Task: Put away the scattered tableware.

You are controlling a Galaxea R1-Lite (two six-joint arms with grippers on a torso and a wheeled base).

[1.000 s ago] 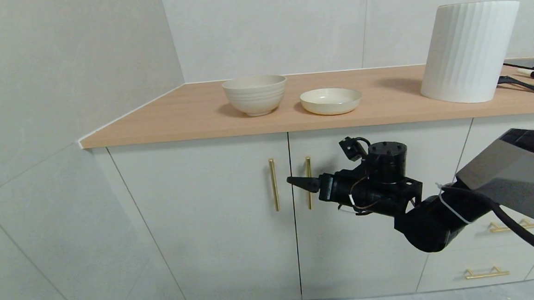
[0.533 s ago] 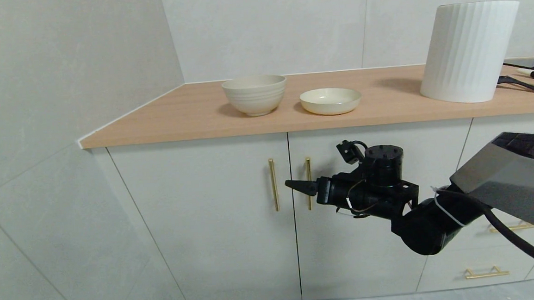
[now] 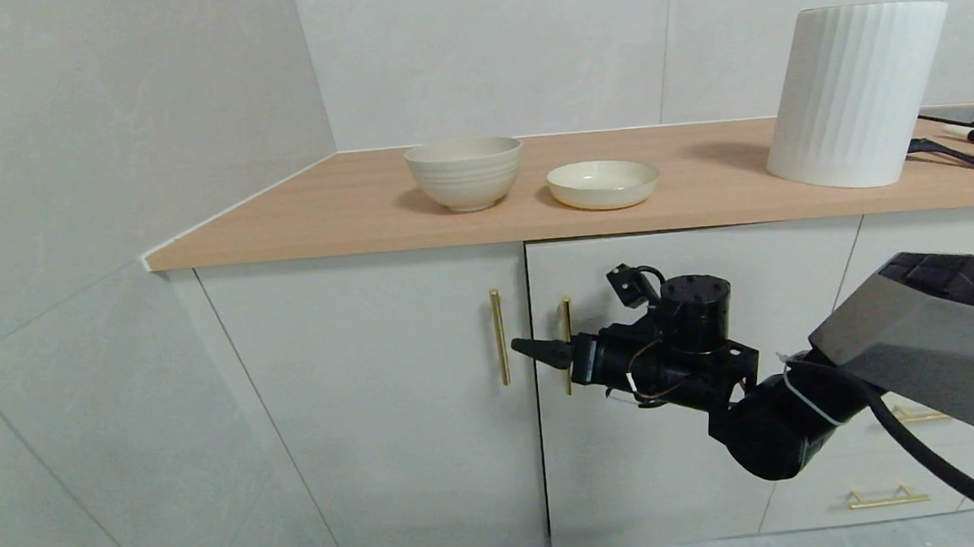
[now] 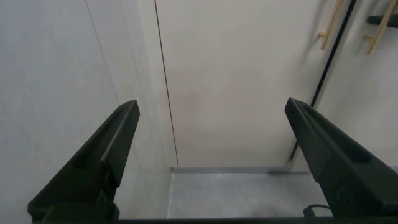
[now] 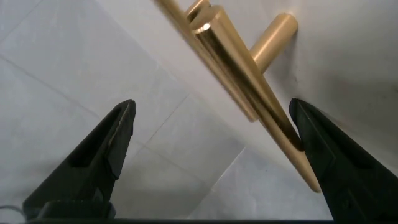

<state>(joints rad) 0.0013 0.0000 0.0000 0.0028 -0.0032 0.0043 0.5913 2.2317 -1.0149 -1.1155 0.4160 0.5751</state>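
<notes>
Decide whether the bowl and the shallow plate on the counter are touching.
Apart. The head view shows a strip of bare counter between the bowl and the plate.

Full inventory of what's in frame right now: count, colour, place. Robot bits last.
beige ribbed bowl: 1, beige, on the countertop, left of the dish
shallow cream dish: 1, cream, on the countertop, beside the bowl, not touching it
tall white ribbed cylinder: 1, white, on the countertop, right
dark utensils: count unclear, black, countertop's right edge
wooden countertop: 1, light brown, above the cabinets
cabinet doors: 2, white, right one looks slightly ajar
gold bar handles: 2 vertical on doors, 2 horizontal on the drawers lower right
right gripper: 1, black, open, right door's handle between its fingers
left gripper: 1, black, open, low, facing the cabinet
</notes>
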